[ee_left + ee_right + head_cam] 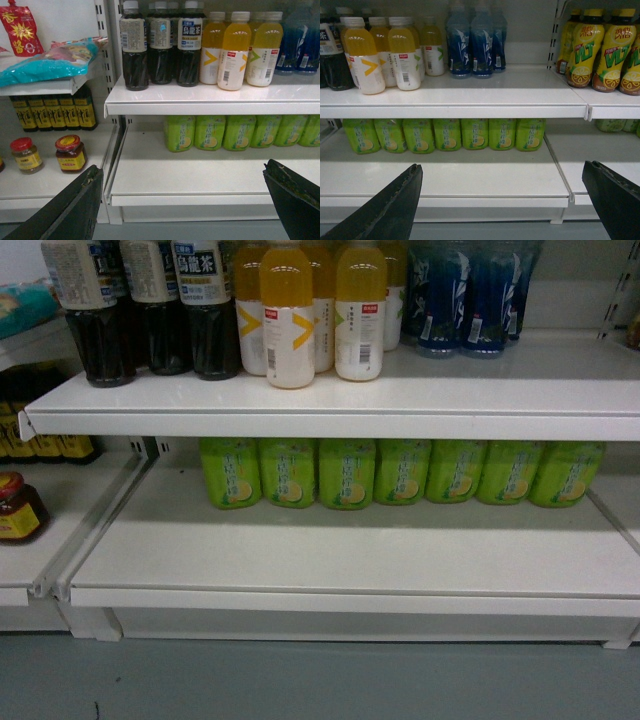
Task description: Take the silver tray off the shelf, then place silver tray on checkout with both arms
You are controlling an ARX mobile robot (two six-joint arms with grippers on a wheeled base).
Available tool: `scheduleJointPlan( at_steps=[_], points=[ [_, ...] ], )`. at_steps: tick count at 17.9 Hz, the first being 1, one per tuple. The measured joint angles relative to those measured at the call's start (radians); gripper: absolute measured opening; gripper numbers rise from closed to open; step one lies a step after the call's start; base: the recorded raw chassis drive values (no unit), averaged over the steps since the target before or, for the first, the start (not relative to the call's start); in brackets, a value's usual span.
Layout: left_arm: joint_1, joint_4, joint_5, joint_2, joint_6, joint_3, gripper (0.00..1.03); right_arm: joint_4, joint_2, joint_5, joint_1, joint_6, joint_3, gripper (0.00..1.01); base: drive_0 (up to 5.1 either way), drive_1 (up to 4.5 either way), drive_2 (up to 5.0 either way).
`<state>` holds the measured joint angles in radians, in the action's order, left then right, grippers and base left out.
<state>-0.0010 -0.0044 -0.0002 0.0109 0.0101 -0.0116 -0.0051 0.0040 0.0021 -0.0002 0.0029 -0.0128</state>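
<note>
The silver tray shows in none of the views, and the checkout is out of view too. My left gripper (182, 168) is open, its two black fingers (75, 205) spread wide with nothing between them, facing the white lower shelf board (200, 175). My right gripper (502, 167) is also open and empty, fingers (612, 200) wide apart, in front of the same lower board (470, 177). Neither arm appears in the head view, which looks at the shelf's two white boards (350, 550).
Green bottles (400, 472) line the back of the lower board. Dark tea bottles (150, 310), orange drinks (320, 310) and blue bottles (465, 295) stand on the upper board. Jars (70, 154) sit in the left bay, yellow-green bottles (600, 50) in the right bay. Grey floor (320, 680) lies below.
</note>
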Motion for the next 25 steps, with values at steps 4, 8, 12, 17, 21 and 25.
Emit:
scheduleJointPlan(
  at_steps=[4,8,12,17,21,25],
  points=[
    [0.0,0.0,0.0,0.0,0.0,0.0,0.98,0.0,0.0,0.0,0.0,0.0,0.0,0.98,0.0,0.0,0.0],
    [0.0,0.0,0.0,0.0,0.0,0.0,0.98,0.0,0.0,0.0,0.0,0.0,0.0,0.98,0.0,0.0,0.0],
    [0.0,0.0,0.0,0.0,0.0,0.0,0.98,0.0,0.0,0.0,0.0,0.0,0.0,0.98,0.0,0.0,0.0],
    [0.0,-0.003,-0.001,0.0,0.0,0.0,0.98,-0.001,0.0,0.0,0.0,0.0,0.0,0.98,0.0,0.0,0.0],
    [0.0,-0.001,-0.002,0.0,0.0,0.0,0.98,-0.002,0.0,-0.003,0.0,0.0,0.0,0.98,0.0,0.0,0.0],
    [0.0,-0.001,0.0,0.0,-0.008,0.0,0.98,0.0,0.0,-0.003,0.0,0.0,0.0,0.98,0.0,0.0,0.0]
  ],
)
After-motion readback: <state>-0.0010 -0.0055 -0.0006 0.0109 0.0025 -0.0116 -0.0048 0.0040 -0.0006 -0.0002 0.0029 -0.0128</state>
